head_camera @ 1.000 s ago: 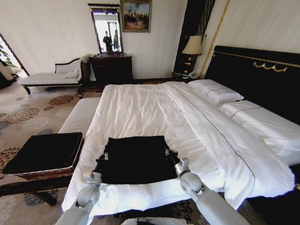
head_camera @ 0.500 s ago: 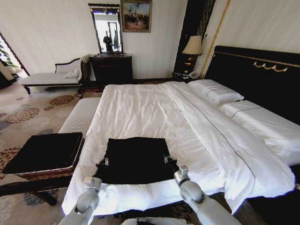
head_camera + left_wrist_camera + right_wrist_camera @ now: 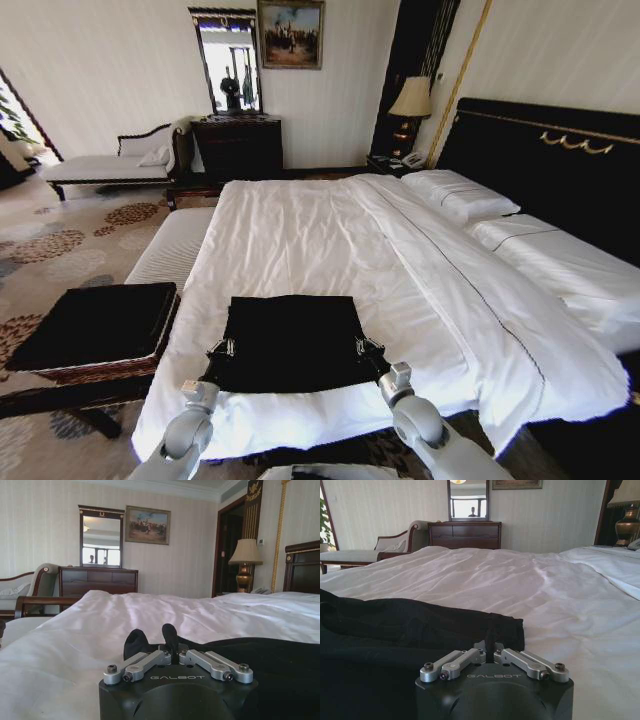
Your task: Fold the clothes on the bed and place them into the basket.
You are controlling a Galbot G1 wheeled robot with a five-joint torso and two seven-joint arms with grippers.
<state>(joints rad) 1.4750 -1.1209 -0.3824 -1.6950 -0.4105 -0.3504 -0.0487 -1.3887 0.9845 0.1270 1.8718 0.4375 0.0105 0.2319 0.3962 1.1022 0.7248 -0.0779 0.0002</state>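
The black T-shirt (image 3: 290, 340) lies folded into a flat rectangle on the white duvet of the bed (image 3: 300, 230), close to the near side edge. My left gripper (image 3: 218, 350) rests at its left side and my right gripper (image 3: 368, 348) at its right side. Seen from the left wrist, the left gripper (image 3: 170, 637) is shut, pinching the shirt's (image 3: 280, 665) edge, with a small bump of cloth beside it. Seen from the right wrist, the right gripper (image 3: 492, 637) is likewise shut on the dark fabric (image 3: 395, 630). The wicker basket (image 3: 100, 370) with its black lining stands left of the bed's foot.
A cream striped bench (image 3: 175, 245) runs along the bed's left side behind the basket. Pillows (image 3: 460, 195) and the black headboard are at the right. A chaise longue (image 3: 100, 165), a dark dresser (image 3: 238, 145) and a lamp (image 3: 410, 100) stand by the far wall.
Both grippers have moved a little down and back toward the near side edge of the bed along the shirt's sides. The shirt's far edge has come slightly nearer.
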